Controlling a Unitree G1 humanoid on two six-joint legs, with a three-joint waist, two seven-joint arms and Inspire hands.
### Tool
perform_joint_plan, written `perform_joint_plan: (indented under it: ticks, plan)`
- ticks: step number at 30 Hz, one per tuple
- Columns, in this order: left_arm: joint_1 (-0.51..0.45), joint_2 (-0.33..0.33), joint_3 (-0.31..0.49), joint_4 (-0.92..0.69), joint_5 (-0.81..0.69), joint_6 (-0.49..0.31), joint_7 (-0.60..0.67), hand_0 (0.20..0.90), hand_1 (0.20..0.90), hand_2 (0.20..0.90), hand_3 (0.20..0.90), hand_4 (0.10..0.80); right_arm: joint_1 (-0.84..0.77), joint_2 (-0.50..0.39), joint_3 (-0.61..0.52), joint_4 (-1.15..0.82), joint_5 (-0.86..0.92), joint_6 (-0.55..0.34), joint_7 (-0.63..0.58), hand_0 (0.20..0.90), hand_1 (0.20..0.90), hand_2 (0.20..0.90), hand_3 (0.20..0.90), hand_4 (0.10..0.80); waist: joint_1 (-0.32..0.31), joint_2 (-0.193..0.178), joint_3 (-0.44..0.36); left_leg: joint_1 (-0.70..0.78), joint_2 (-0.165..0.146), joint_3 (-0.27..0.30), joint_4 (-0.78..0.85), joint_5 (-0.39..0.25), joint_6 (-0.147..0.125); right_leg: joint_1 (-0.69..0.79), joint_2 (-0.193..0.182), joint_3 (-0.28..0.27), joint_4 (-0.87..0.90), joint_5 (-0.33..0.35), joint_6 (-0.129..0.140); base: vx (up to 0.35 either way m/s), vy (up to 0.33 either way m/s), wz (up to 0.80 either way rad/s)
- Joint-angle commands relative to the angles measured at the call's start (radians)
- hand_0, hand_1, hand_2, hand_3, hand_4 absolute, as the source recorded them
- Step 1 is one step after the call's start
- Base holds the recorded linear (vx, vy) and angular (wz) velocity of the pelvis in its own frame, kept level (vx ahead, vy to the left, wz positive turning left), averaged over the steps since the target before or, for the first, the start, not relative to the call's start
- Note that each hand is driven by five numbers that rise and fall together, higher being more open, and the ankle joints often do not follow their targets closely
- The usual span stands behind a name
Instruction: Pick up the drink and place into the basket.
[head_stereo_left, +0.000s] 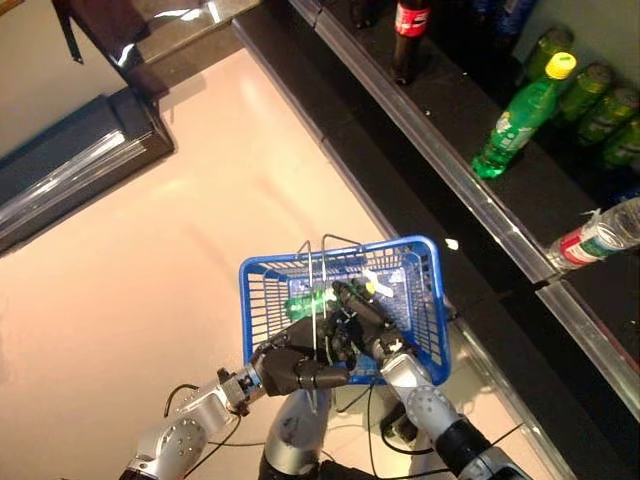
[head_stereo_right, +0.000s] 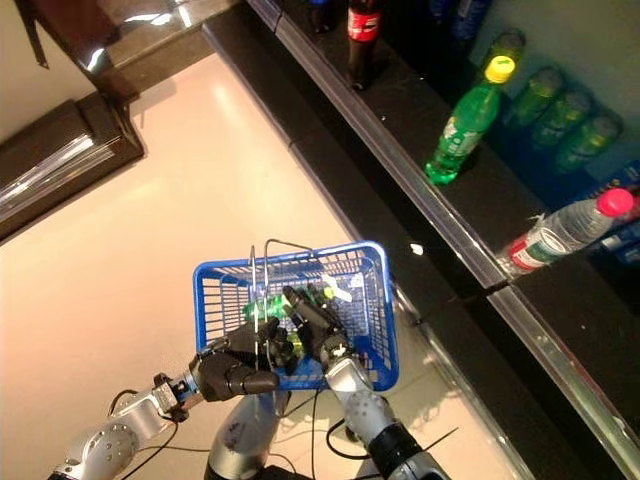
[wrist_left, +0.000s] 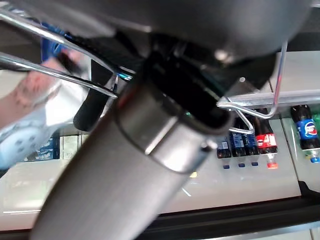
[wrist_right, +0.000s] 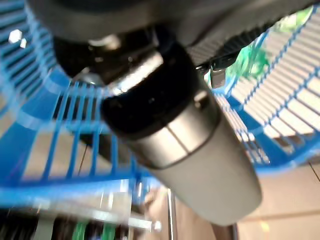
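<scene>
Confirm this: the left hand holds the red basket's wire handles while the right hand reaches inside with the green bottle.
Wrong colour: the basket is blue, as the left eye view shows. The left hand does hold its wire handles, and the right hand reaches inside at the green bottle.

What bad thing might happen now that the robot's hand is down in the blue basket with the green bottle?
1. The right hand is down in the blue basket on the green bottle; pulling out, it might drag the bottle along or catch the mesh.
2. The left hand carries the basket by its wire handles; a bump from the right hand might tilt or swing it.
</scene>
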Motion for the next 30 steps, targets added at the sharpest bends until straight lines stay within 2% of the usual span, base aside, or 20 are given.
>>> perform_joint_plan:
  ticks: [1, 9, 13, 16, 19, 22, 26, 30]
  plan:
    - [0.021, -0.087, 0.04, -0.239, -0.145, -0.164, -0.179, 0.3, 0.3, 0.3, 0.2, 0.1, 0.034, -0.002, 0.004, -0.156, -0.041, 0.034, 0.144, 0.9, 0.9, 0.9, 0.9, 0.8, -0.036, -0.018, -0.081, -0.042, -0.026, 0.076, -0.008, 0.076, 0.083, 0.074, 0.053, 0.056, -0.082, 0.08, -0.006, -0.006, 0.001, -0.11]
    - [0.099, -0.124, 0.088, -0.056, -0.18, -0.287, -0.131, 0.3, 0.3, 0.3, 0.2, 0.1, 0.206, -0.104, -0.038, -0.421, -0.062, 0.08, 0.253, 0.9, 0.9, 0.9, 0.9, 0.8, -0.104, -0.044, -0.105, -0.028, 0.004, 0.121, -0.022, 0.082, 0.078, 0.07, 0.078, 0.096, -0.096, 0.078, -0.006, -0.009, -0.018, -0.11]
    - [0.12, -0.143, 0.115, 0.011, -0.207, -0.366, -0.032, 0.3, 0.3, 0.3, 0.2, 0.1, 0.25, -0.132, -0.05, -0.467, -0.086, 0.08, 0.329, 0.9, 0.9, 0.9, 0.9, 0.8, -0.126, -0.056, -0.124, -0.013, 0.012, 0.136, -0.031, 0.083, 0.071, 0.084, 0.089, 0.109, -0.117, 0.078, -0.006, 0.008, -0.029, -0.2]
    - [0.126, -0.195, 0.145, 0.086, -0.291, -0.343, 0.022, 0.3, 0.3, 0.3, 0.2, 0.1, 0.257, -0.152, -0.06, -0.486, -0.173, 0.058, 0.361, 0.9, 0.9, 0.9, 0.9, 0.8, -0.137, -0.072, -0.148, 0.013, 0.016, 0.144, -0.055, 0.087, 0.064, 0.108, 0.098, 0.121, -0.155, 0.084, -0.002, 0.022, -0.039, -0.12]
    - [0.133, -0.222, 0.152, 0.181, -0.253, -0.386, 0.079, 0.3, 0.3, 0.3, 0.2, 0.1, 0.253, -0.165, -0.075, -0.477, -0.206, 0.044, 0.399, 0.9, 0.9, 0.9, 0.9, 0.8, -0.148, -0.094, -0.182, 0.05, 0.022, 0.155, -0.1, 0.092, 0.061, 0.138, 0.108, 0.141, -0.218, 0.105, 0.008, 0.026, -0.041, -0.15]
    - [0.131, -0.245, 0.164, 0.294, -0.249, -0.438, 0.172, 0.3, 0.3, 0.3, 0.2, 0.1, 0.254, -0.172, -0.101, -0.443, -0.246, 0.032, 0.399, 0.9, 0.9, 0.9, 0.9, 0.8, -0.166, -0.112, -0.222, 0.088, 0.028, 0.172, -0.149, 0.098, 0.06, 0.158, 0.112, 0.166, -0.278, 0.134, 0.024, 0.026, -0.007, -0.18]
    - [0.132, -0.28, 0.202, 0.409, -0.243, -0.457, 0.276, 0.3, 0.3, 0.3, 0.2, 0.1, 0.288, -0.167, -0.142, -0.4, -0.28, 0.005, 0.391, 0.9, 0.9, 0.9, 0.9, 0.8, -0.19, -0.132, -0.271, 0.124, 0.032, 0.199, -0.201, 0.099, 0.06, 0.177, 0.115, 0.197, -0.341, 0.164, 0.041, 0.026, 0.013, -0.21]
    - [0.112, -0.295, 0.238, 0.526, -0.248, -0.482, 0.392, 0.3, 0.3, 0.3, 0.2, 0.1, 0.335, -0.141, -0.197, -0.32, -0.344, -0.044, 0.305, 0.9, 0.9, 0.9, 0.9, 0.8, -0.223, -0.145, -0.314, 0.162, 0.036, 0.242, -0.257, 0.098, 0.062, 0.195, 0.11, 0.224, -0.391, 0.188, 0.064, 0.011, 0.021, -0.17]
